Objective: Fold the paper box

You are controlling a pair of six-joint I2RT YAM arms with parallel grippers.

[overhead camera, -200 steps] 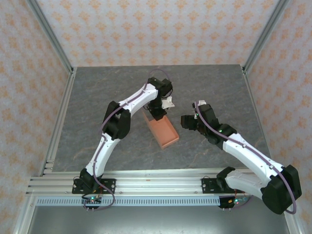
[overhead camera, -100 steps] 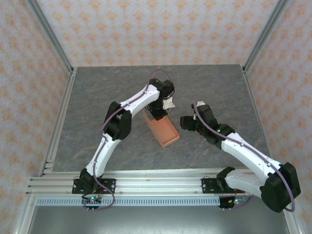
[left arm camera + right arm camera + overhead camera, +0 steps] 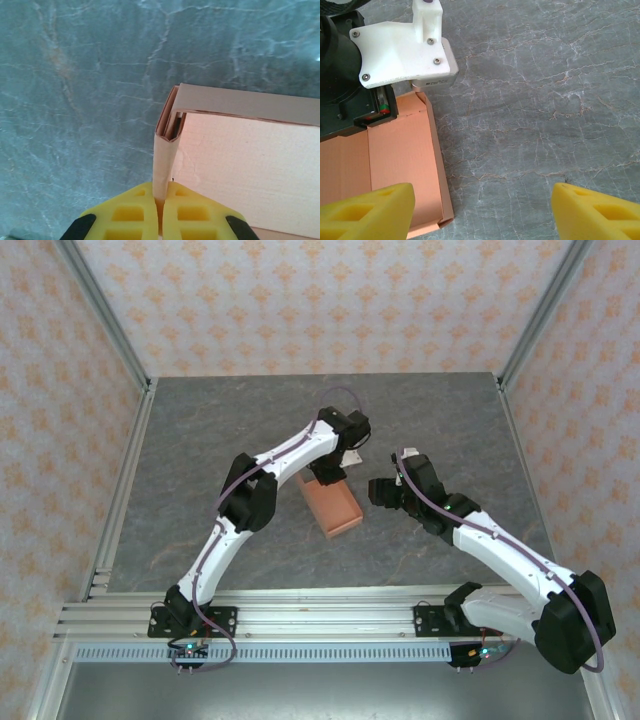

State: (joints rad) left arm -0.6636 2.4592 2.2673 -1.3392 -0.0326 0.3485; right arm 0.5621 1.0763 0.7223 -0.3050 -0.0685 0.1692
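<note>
The paper box (image 3: 333, 504), a shallow salmon-orange open tray, lies on the table in the middle of the top view. My left gripper (image 3: 327, 475) reaches down onto its far end. In the left wrist view that gripper (image 3: 162, 194) is shut on the box's folded end wall (image 3: 165, 155), and the box's pale floor (image 3: 250, 165) spreads to the right. My right gripper (image 3: 381, 490) hovers just right of the box, apart from it. It stands open (image 3: 482, 210), with the box (image 3: 400, 155) under its left fingertip (image 3: 367, 210) and bare table between the pads.
The dark marbled table (image 3: 200, 470) is bounded by aluminium posts and patterned walls on three sides. The left arm's white wrist housing (image 3: 402, 47) and black body sit over the box's far end in the right wrist view.
The left wrist has swung a little to the right, still clamped on the end wall, and the box has shifted slightly with it. The right gripper has barely moved.
</note>
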